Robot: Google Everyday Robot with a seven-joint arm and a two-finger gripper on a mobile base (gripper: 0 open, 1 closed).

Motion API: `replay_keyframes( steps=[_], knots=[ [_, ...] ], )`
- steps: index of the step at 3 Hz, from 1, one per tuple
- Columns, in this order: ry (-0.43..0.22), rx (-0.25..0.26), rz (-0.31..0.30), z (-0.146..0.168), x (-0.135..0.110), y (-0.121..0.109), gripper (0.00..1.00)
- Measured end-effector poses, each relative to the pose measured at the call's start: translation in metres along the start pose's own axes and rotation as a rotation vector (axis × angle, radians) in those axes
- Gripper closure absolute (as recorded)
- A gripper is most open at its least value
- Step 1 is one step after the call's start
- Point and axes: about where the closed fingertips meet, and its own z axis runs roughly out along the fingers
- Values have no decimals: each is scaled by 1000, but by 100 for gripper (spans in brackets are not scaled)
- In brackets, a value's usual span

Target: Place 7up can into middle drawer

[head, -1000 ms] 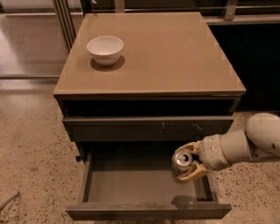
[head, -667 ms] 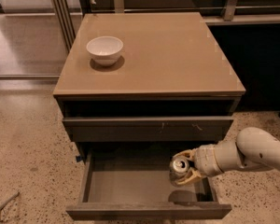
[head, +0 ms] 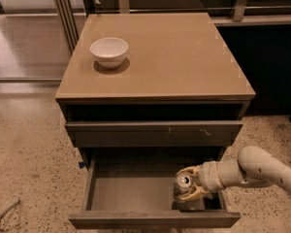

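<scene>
As the gripper (head: 186,184), clamped on the 7up can (head: 184,181), now sits lower, inside the middle drawer (head: 131,191) toward its right wall, we judge release is next.

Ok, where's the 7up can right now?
Lower right of the camera view: the gripper holds the 7up can inside the open middle drawer, near its right wall.
</scene>
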Motion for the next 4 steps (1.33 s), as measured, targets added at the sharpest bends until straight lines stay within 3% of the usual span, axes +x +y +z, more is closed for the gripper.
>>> replay_keyframes(
  steps=[1, 2, 4],
  knots=[
    [4, -1, -33, 7, 13, 3, 100],
    [-12, 32, -100, 21, 27, -1, 100],
    [-54, 61, -183, 48, 38, -23, 100]
  ],
)
